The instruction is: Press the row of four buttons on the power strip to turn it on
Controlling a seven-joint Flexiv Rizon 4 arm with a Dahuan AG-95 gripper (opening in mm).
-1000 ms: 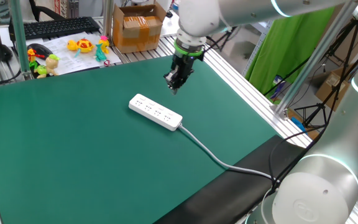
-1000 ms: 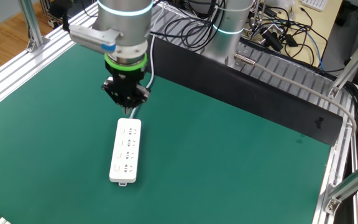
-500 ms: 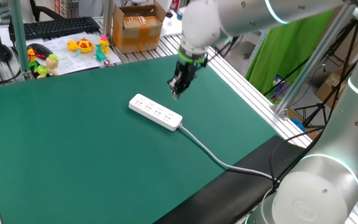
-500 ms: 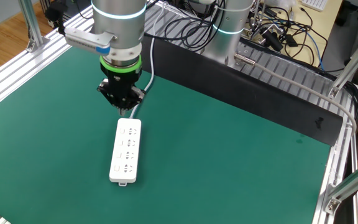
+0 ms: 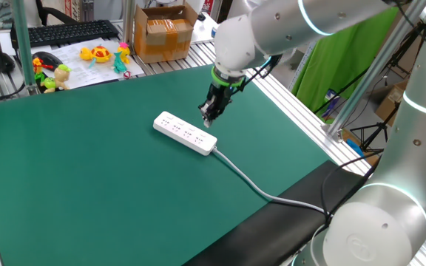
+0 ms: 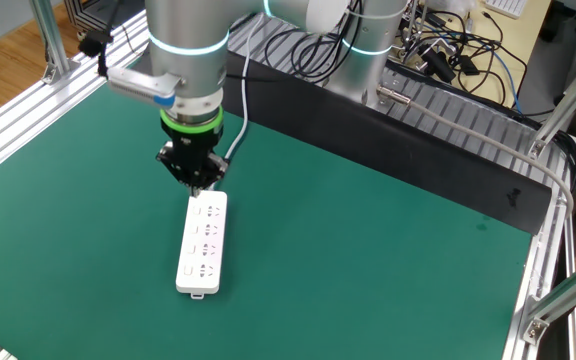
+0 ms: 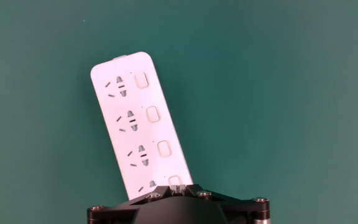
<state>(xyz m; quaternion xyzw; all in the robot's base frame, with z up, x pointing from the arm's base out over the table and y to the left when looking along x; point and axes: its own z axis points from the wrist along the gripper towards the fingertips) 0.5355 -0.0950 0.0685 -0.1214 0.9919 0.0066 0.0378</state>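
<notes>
Though hovering over the power strip, pincer fully closed, empty.

Hand view: the claw's dark body covers the near end of the power strip, and we cannot see the fingertips themselves. Of the four buttons, three show whole; the fourth is half hidden behind the claw body. Both fixed views: buttons show as small outlines on the strip's face. The other fixed view: the arm blocks where the cable joins the strip. One fixed view: cable runs off the bench edge and we lose it behind the arm's base.
</notes>
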